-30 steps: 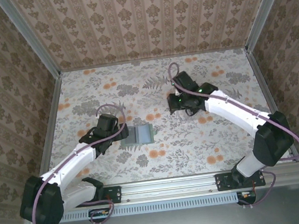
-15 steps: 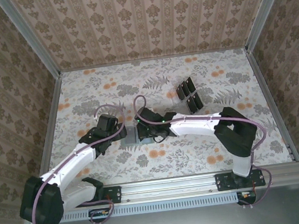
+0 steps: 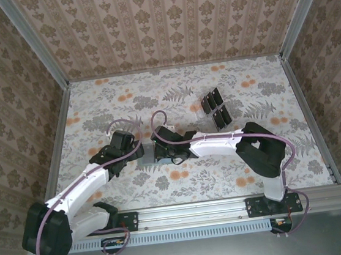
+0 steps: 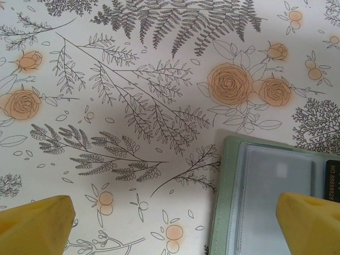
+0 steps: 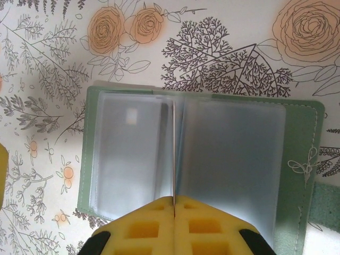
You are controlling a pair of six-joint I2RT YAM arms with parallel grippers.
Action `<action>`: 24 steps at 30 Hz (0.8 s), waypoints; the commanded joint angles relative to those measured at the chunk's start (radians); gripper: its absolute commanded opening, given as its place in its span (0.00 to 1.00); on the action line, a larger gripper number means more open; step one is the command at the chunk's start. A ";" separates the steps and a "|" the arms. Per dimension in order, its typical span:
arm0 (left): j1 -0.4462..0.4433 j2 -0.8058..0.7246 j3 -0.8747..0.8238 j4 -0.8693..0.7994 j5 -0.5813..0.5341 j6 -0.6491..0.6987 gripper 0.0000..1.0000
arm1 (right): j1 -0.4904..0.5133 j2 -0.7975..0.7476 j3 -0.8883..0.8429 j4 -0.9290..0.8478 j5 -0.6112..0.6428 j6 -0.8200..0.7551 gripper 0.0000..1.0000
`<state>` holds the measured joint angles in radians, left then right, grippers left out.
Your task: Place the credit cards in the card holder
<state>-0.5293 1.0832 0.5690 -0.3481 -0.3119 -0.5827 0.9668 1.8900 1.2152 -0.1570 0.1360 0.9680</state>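
Right wrist: my right fingers [image 5: 174, 201] pinch a seemingly edge-on credit card [image 5: 173, 149] over the card holder [image 5: 305, 133]; misaligned, it may snag the sleeve [image 5: 127, 159]; my left fingers [image 4: 172, 220] gape wide.

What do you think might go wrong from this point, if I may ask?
1. The right gripper holds the card edge-on over the wallet's centre fold; it may slip down the fold instead of into a sleeve.
2. The left gripper is open, one finger over the wallet's edge, perhaps not pinning it; a push could slide the wallet.
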 commanded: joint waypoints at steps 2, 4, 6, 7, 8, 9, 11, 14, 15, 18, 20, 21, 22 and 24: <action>-0.003 -0.004 0.018 -0.018 -0.008 -0.001 1.00 | 0.001 0.012 -0.024 -0.037 0.028 -0.022 0.00; -0.003 0.000 0.024 -0.019 0.003 -0.001 1.00 | -0.011 0.002 -0.036 -0.049 0.023 -0.037 0.00; -0.003 0.004 0.029 -0.023 0.019 -0.005 1.00 | -0.028 -0.008 -0.049 -0.056 0.010 -0.053 0.00; -0.003 0.008 0.031 -0.025 0.030 -0.004 1.00 | -0.036 -0.012 -0.053 -0.059 0.007 -0.061 0.00; -0.003 0.013 0.036 -0.026 0.043 -0.001 1.00 | -0.043 -0.017 -0.055 -0.066 0.001 -0.072 0.00; -0.003 0.021 0.040 -0.028 0.055 0.001 1.00 | -0.053 -0.020 -0.057 -0.071 -0.006 -0.084 0.00; -0.003 0.036 0.053 -0.038 0.078 0.007 1.00 | -0.068 -0.028 -0.063 -0.082 -0.013 -0.105 0.00; -0.005 0.063 0.070 -0.046 0.110 0.017 1.00 | -0.093 -0.037 -0.069 -0.097 -0.023 -0.135 0.00; -0.006 0.071 0.072 -0.045 0.120 0.017 1.00 | -0.101 -0.041 -0.073 -0.096 -0.031 -0.144 0.00; -0.012 0.096 0.081 -0.034 0.141 0.021 1.00 | -0.122 -0.043 -0.075 -0.094 -0.065 -0.171 0.00; -0.019 0.118 0.092 -0.026 0.150 0.028 1.00 | -0.128 -0.044 -0.075 -0.089 -0.082 -0.184 0.00; -0.024 0.133 0.101 -0.023 0.154 0.034 1.00 | -0.129 -0.042 -0.076 -0.086 -0.090 -0.190 0.00; -0.028 0.147 0.108 -0.019 0.159 0.039 1.00 | -0.131 -0.042 -0.078 -0.083 -0.095 -0.192 0.00; -0.036 0.184 0.130 -0.013 0.171 0.054 1.00 | -0.133 -0.039 -0.084 -0.075 -0.102 -0.194 0.00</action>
<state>-0.5545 1.2331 0.6571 -0.3656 -0.1749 -0.5671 0.8375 1.8595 1.1622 -0.1818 0.0589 0.8127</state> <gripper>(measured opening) 0.997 0.064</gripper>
